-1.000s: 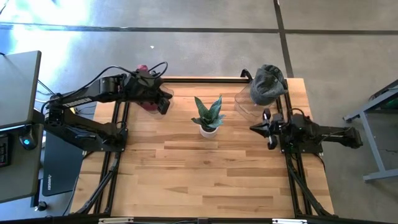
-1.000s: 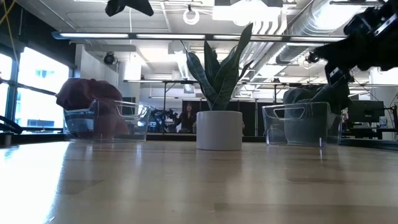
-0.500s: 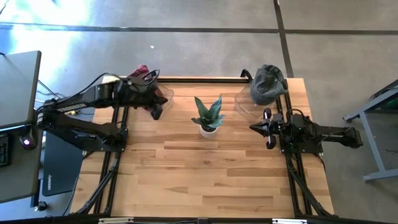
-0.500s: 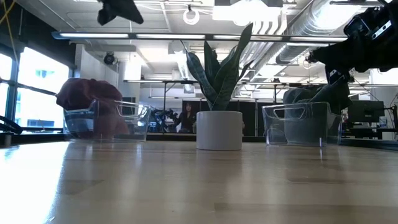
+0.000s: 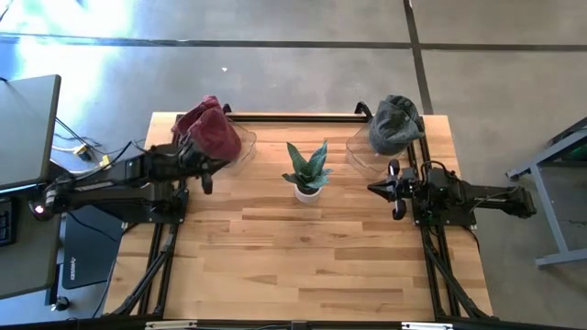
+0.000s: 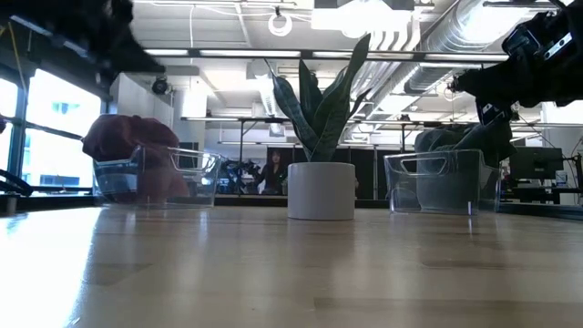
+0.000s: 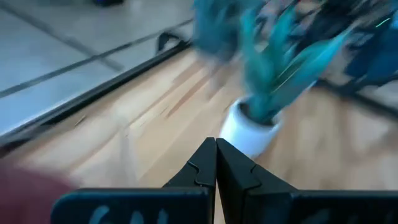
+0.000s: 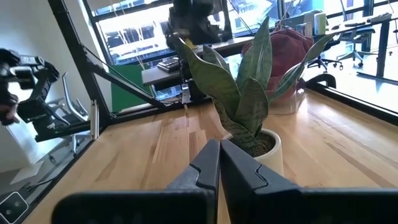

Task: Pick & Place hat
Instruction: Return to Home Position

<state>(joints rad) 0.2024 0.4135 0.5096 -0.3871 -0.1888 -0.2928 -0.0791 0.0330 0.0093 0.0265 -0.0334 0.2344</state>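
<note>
A maroon hat (image 5: 211, 128) sits in a clear bin (image 5: 240, 145) at the table's far left and rises above its rim (image 6: 127, 141). A grey-green hat (image 5: 394, 122) fills a second clear bin (image 5: 359, 151) at the far right (image 6: 455, 141). My left gripper (image 5: 206, 180) hovers shut (image 7: 216, 155) just near-side of the maroon hat's bin, touching nothing. My right gripper (image 5: 391, 191) waits shut (image 8: 219, 155) on the near side of the grey-green hat's bin, pointing toward the plant.
A snake plant in a white pot (image 5: 307, 174) stands at the table's middle, between the two grippers (image 8: 249, 99). Black frame rails (image 5: 293, 116) run along the far edge and both sides. Bare wood (image 5: 293, 257) covers the near half.
My left arm has drawn back from above the maroon hat's bin, toward the table's left and near edges and a little down, uncovering the hat. The hat stays in its bin.
</note>
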